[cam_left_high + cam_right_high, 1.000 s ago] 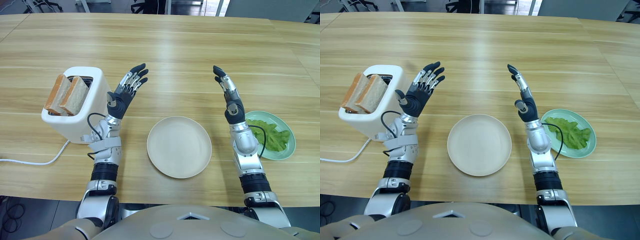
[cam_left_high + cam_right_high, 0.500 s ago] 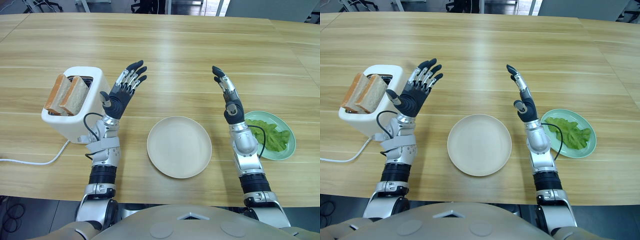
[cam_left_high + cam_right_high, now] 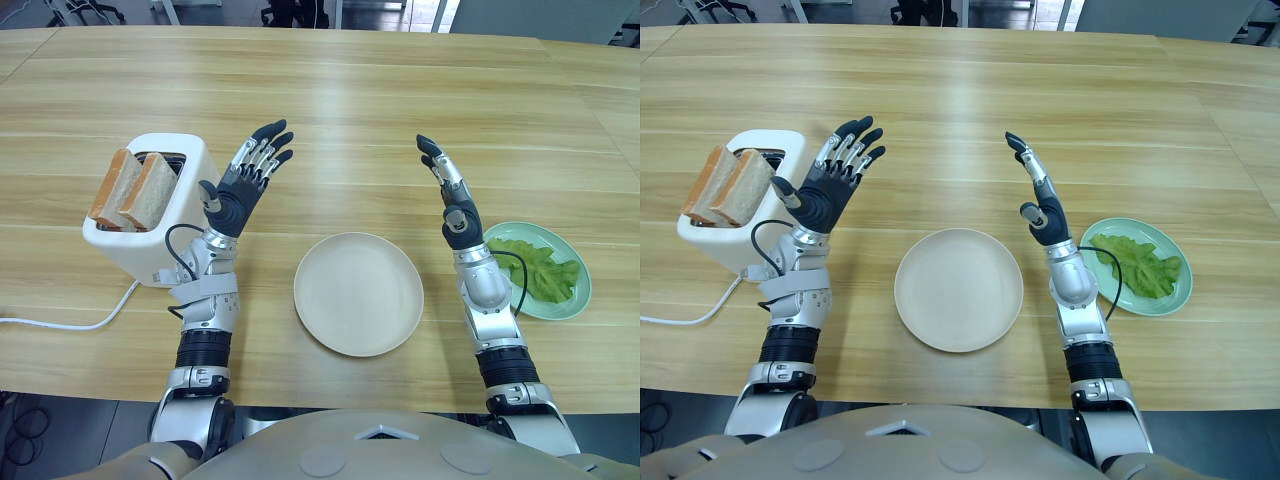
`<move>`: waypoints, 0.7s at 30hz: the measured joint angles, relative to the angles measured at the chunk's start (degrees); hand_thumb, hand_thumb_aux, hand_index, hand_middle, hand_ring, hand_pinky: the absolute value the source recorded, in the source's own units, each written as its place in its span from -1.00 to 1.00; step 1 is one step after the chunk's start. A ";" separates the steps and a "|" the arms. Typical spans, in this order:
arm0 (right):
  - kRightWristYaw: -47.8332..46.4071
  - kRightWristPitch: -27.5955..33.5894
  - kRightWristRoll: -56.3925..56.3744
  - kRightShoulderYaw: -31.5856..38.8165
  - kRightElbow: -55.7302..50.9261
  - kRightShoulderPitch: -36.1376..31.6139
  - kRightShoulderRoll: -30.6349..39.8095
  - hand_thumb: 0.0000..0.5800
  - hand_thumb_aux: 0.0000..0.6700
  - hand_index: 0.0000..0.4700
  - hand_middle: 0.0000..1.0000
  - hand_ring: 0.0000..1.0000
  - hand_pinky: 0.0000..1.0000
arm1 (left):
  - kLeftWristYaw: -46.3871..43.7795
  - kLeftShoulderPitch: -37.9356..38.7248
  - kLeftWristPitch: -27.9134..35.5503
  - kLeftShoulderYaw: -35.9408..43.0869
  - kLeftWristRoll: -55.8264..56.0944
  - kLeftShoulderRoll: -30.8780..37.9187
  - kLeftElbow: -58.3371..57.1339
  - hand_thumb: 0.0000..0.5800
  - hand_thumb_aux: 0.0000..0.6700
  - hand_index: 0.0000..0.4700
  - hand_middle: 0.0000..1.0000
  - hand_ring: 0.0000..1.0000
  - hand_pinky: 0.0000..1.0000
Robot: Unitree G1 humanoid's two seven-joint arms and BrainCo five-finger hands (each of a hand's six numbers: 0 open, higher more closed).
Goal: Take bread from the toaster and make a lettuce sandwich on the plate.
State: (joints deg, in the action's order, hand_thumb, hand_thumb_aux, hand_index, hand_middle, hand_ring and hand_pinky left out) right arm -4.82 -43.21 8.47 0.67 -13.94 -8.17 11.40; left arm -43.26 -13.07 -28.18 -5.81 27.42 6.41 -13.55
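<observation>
Wooden counter [image 3: 350, 90], white toaster [image 3: 190, 225] at left with two bread slices [image 3: 135, 190] sticking up, round plate [image 3: 358, 293] in middle, lettuce [image 3: 545, 270] on green dish [image 3: 583, 290] at right, left hand [image 3: 240, 195] and right hand [image 3: 455, 205] up, fingers spread

Worktop [image 3: 400, 90]: light wood, plank grain running left to right, seams visible at both far sides. 
White toaster [image 3: 130, 245] stands at the left, near the front edge. Its white cord [image 3: 60, 323] trails from the base leftward along the surface. 
Beige round plate [image 3: 358, 293] lies front centre, well apart from the toaster. 
Green dish [image 3: 583, 285] sits at the right, near the beige plate and not touching it.
</observation>
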 measured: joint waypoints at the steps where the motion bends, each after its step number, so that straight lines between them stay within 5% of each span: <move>1: 0.00 0.00 0.00 0.01 0.00 0.00 0.00 -1.00 -1.00 -1.00 -1.00 -1.00 -1.00 | 0.00 0.00 0.02 0.00 0.00 0.01 0.01 -1.00 -1.00 -1.00 -1.00 -1.00 -1.00; 8: -0.03 -0.02 -0.01 0.13 0.01 0.00 0.01 -1.00 -1.00 -1.00 -1.00 -1.00 -1.00 | -0.27 1.06 0.79 0.17 0.41 0.26 1.70 -1.00 -1.00 -1.00 -1.00 -1.00 -1.00; 13: -0.13 -0.24 -0.08 0.06 0.09 0.20 0.26 -1.00 -1.00 -1.00 -1.00 -1.00 -1.00 | -1.54 7.46 7.91 -0.40 10.48 4.57 20.12 -1.00 -1.00 -1.00 -1.00 -1.00 -1.00; 21: -0.08 -0.23 -0.01 0.16 0.61 0.79 0.05 -1.00 -1.00 -1.00 -1.00 -1.00 -1.00 | 4.66 7.47 11.74 -17.23 18.21 16.83 37.05 -1.00 -1.00 -1.00 -1.00 -1.00 -1.00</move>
State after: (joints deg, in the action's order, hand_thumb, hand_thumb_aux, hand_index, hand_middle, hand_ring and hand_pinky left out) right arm -4.89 -43.44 8.45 0.83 -13.34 -7.37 11.45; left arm -38.60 -5.59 -16.44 -23.04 45.62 23.24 23.50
